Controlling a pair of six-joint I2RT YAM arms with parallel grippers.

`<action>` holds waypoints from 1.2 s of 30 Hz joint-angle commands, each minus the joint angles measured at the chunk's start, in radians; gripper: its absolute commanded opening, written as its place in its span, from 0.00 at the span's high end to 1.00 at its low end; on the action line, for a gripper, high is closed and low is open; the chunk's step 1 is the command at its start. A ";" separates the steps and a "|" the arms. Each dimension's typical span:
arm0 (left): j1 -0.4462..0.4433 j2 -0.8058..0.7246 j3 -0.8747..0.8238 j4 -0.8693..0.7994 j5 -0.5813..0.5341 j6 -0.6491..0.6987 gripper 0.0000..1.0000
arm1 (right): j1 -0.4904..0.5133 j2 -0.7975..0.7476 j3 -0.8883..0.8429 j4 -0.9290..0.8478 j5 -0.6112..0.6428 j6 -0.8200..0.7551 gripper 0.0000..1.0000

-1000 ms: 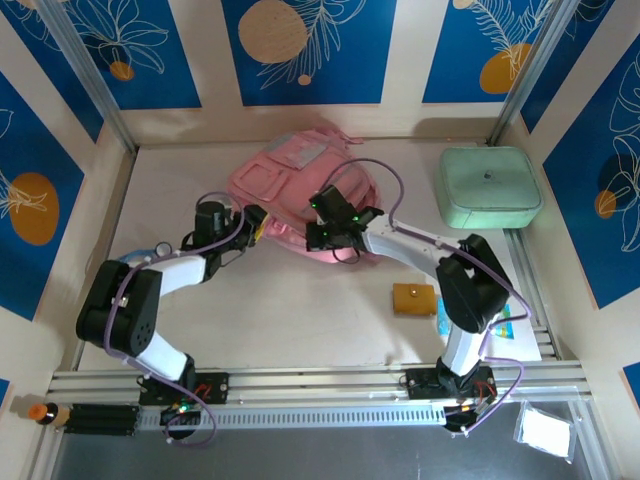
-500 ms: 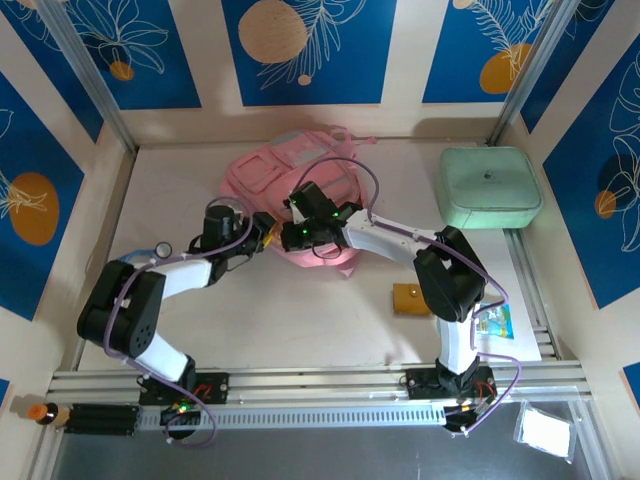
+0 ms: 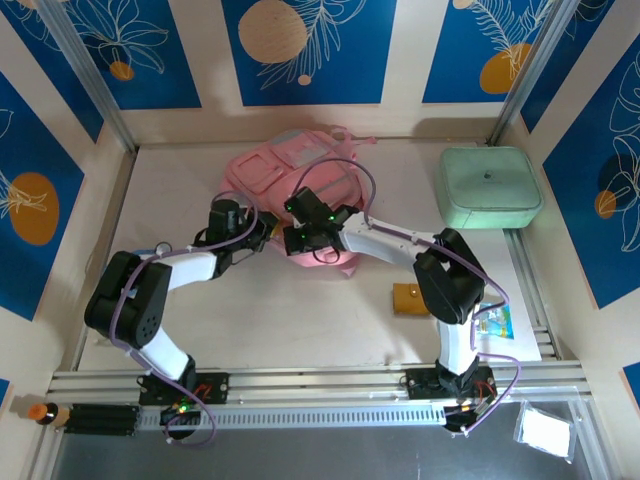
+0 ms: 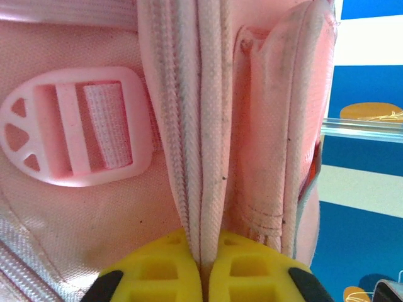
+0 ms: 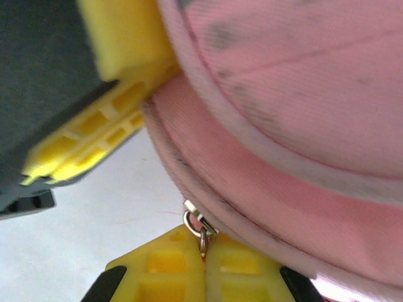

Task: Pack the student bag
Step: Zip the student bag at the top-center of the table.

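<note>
student bag lies far-left to near-right, near end hidden under the left gripper pinching its seam and right gripper clamping a zipper pull.

Student bag: pink woven cloth, matt, coarse weave, grubby smudges. Buckle on it: smooth pink plastic, slight sheen. Zipper pull at bag's edge: shiny metal. Left gripper and right gripper: yellow matt plastic, ribbed. Worktop beside bag: pale, smooth, matt.
</note>
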 commanded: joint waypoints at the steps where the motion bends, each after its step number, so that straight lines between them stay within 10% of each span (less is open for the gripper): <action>1: 0.013 0.010 0.040 0.007 -0.026 0.029 0.99 | 0.003 -0.087 -0.060 -0.099 0.130 -0.002 1.00; 17: 0.056 -0.026 0.016 -0.042 -0.021 0.069 0.99 | -0.216 -0.121 -0.102 -0.096 0.173 -0.038 1.00; 29: 0.174 -0.215 -0.094 -0.247 -0.065 0.151 0.57 | -0.098 -0.001 0.076 -0.012 -0.087 -0.178 1.00; 36: 0.223 -0.378 -0.121 -0.395 -0.108 0.150 0.50 | -0.019 0.110 0.230 -0.013 -0.152 -0.143 1.00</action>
